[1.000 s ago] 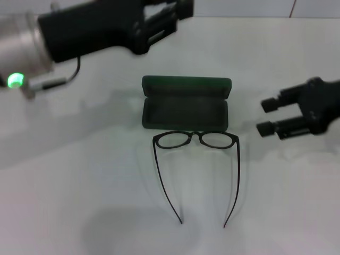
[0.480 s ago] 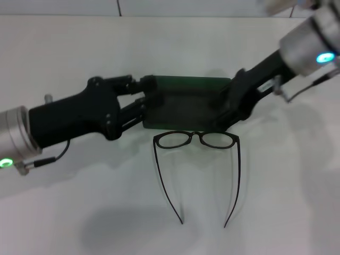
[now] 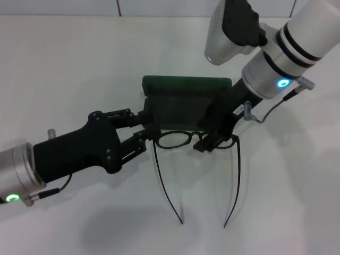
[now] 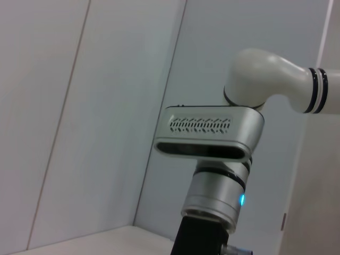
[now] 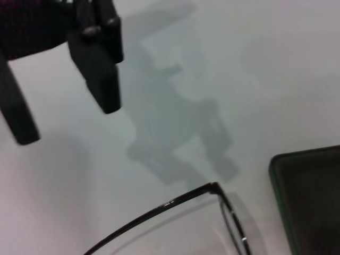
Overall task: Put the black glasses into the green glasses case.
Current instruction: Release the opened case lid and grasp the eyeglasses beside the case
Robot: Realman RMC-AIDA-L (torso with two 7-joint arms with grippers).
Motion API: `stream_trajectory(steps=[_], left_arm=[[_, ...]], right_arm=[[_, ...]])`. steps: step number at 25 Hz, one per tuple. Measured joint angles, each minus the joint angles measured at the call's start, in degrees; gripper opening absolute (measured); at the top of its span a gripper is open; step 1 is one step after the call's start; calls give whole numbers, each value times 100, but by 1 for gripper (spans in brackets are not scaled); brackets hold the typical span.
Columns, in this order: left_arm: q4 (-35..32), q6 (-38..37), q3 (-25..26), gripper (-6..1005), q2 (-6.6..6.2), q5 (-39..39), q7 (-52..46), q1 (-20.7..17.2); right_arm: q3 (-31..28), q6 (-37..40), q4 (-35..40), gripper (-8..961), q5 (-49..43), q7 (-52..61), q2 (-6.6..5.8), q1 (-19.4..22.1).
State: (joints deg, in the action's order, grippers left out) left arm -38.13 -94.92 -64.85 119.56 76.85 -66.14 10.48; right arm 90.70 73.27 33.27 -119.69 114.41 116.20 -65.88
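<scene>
The black glasses (image 3: 178, 139) lie open on the white table, lenses against the front of the green glasses case (image 3: 183, 103), temple arms pointing toward me. The case lies open and empty. My right gripper (image 3: 210, 143) comes in from the upper right and sits low over the glasses' right lens and bridge, fingers apart. My left gripper (image 3: 150, 126) is open at the left end of the case and glasses, holding nothing. The right wrist view shows the glasses' rim (image 5: 212, 190), a case corner (image 5: 313, 196) and the left gripper's fingers (image 5: 101, 58).
The white table (image 3: 79, 64) stretches around the case. A wall stands at its far edge. The left wrist view shows only the right arm's silver wrist (image 4: 210, 138) against that wall.
My right gripper has moved from the right end of the case down onto the glasses' right lens. My left arm has shifted slightly toward me. Glasses and case have not moved.
</scene>
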Motion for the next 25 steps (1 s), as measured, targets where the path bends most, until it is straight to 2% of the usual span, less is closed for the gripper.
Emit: stream_trajectory(steps=[4, 12, 23, 25], left_arm=[[276, -27, 32, 317, -3, -2, 252, 4], [380, -33, 34, 316, 20, 6, 305, 66], [767, -35, 34, 314, 10, 7, 497, 294], [776, -35, 34, 314, 13, 7, 505, 295]], right_arm=[[13, -71, -203, 607, 24, 103, 0, -137], [213, -147, -358, 603, 175, 101, 0, -177], [864, -591, -325, 500, 549, 25, -1, -89], [892, -607, -310, 424, 641, -52, -1, -53]])
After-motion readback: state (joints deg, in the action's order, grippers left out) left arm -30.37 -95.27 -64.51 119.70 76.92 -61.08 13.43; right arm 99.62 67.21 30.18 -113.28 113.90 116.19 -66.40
